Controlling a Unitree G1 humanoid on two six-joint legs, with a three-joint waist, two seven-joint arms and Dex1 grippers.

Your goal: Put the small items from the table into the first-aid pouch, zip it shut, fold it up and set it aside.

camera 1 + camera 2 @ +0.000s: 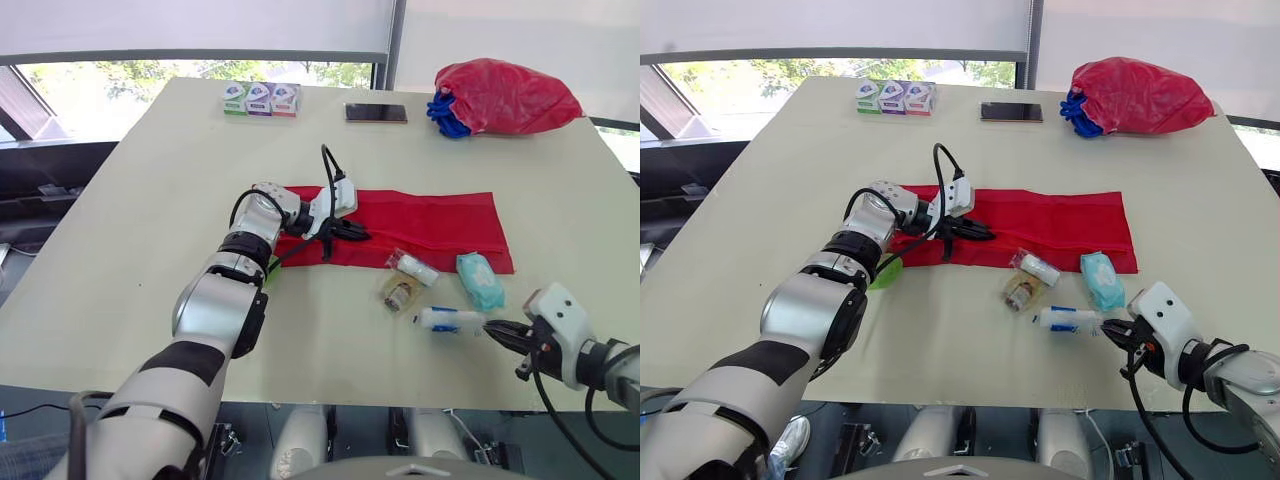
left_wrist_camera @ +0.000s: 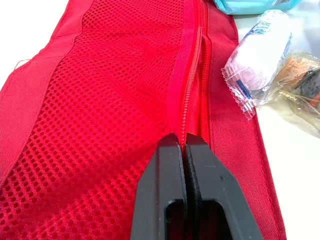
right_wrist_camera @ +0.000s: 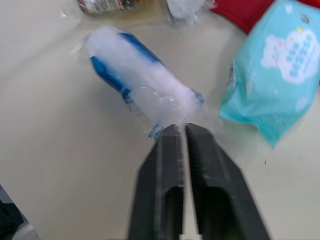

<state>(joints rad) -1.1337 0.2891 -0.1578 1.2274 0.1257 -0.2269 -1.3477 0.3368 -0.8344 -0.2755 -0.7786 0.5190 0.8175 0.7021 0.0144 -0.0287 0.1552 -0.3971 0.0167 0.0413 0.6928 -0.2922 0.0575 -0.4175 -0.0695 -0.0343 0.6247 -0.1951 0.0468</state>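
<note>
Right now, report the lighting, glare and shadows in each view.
Left eye view: daylight through the window behind the table, backlighting it, shadows faint. Right wrist view: glare on the wrapped blue packet ahead of the right claw. Left wrist view: red pouch evenly lit.

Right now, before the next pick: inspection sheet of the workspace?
Surface: beige table.
Job's things: red pouch lying flat, unfolded; bandage roll, brown packet, teal wipes pack and blue-and-white packet on the table beside it.
Clutter: small boxes, phone, red bag at the far edge.
Hands: left hand shut, tips at the pouch's zip; right hand slightly open at the blue-and-white packet's wrapper end.
Cables: black cable looped above the left wrist; second cable at the right wrist.
Surroundings: windows behind.
</note>
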